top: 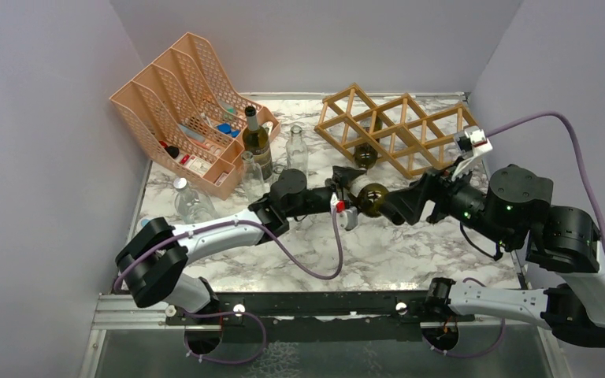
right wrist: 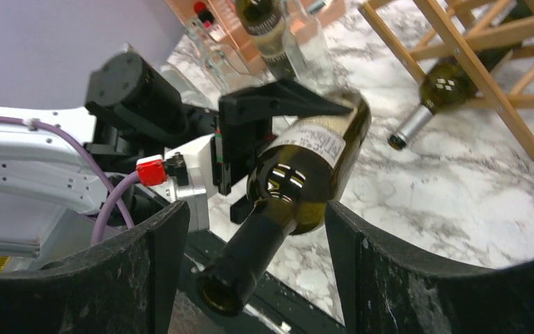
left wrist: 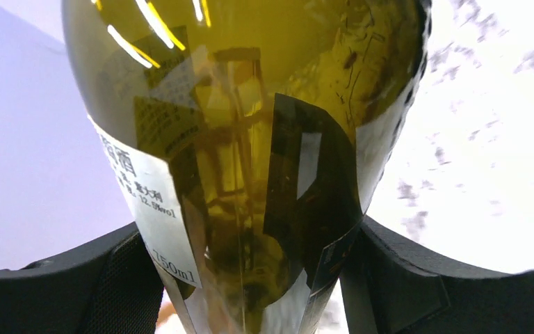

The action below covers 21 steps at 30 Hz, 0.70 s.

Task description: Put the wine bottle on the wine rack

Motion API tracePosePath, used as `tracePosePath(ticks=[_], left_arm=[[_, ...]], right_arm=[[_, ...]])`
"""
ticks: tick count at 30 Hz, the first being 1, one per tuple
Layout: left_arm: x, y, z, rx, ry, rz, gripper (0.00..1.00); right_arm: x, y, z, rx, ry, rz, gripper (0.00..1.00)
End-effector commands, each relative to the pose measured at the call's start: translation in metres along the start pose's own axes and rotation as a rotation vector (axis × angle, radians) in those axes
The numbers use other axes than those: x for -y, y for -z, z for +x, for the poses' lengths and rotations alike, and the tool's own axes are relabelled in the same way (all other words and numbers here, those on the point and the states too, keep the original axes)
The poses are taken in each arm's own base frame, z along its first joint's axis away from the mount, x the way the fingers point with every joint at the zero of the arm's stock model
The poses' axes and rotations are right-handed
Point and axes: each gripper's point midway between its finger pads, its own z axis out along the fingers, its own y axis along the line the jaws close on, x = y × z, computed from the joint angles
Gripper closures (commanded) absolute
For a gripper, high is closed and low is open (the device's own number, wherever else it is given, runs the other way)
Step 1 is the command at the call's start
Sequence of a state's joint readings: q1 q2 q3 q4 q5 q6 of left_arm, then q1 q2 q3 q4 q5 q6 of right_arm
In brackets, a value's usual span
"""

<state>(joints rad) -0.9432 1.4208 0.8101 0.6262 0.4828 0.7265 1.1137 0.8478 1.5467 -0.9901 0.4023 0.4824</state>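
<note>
At mid-table, held clear above the marble table, the wine bottle is steeply tilted, neck up, between the 2 arms, in front of the wine rack and outside it. Left gripper: clamped across the bottle's body. The right wrist view shows 1 black finger over the top of the glass and 1 beneath. The left wrist view shows green glass and a white label edge filling the space between both fingers. Right gripper: jaws apart. The bottle's dark neck and mouth point toward it and sit between its 2 fingers, with a visible gap on each side and no contact seen. Wine rack: a light wooden lattice of diamond cells, standing at the back right of the table near the right wall. Another dark bottle lies at the rack's lower left end, body behind the bars and neck protruding toward the front. Back left: a peach mesh file organizer holding small items too small to identify. Just beside it stands 1 upright wine bottle with a label. 3 clear glass bottles stand near it, all apart from the held bottle.
</note>
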Motion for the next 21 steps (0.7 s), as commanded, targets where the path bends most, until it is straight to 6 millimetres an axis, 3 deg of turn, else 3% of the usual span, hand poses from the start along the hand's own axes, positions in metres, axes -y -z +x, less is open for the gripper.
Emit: tracePosePath(ticks=[1,6,11,21], left_arm=[[-0.062,-0.014,-0.046,0.087,-0.449,-0.102,1.00],[-0.087,-0.023,-0.047,0.028,-0.732,-0.130,1.00],[-0.098,-0.030,-0.052,0.002,-0.891,-0.109,1.00],[-0.096,-0.034,-0.051,-0.017,-0.997,-0.043,1.00]], right_arm=[[0.025,0.007,0.028,-0.114,-0.020,0.133,0.26],[0.046,0.013,0.048,-0.176,-0.041,0.235,0.26],[0.061,0.011,0.074,-0.244,-0.026,0.311,0.27],[0.054,-0.015,0.114,-0.321,-0.036,0.282,0.38]])
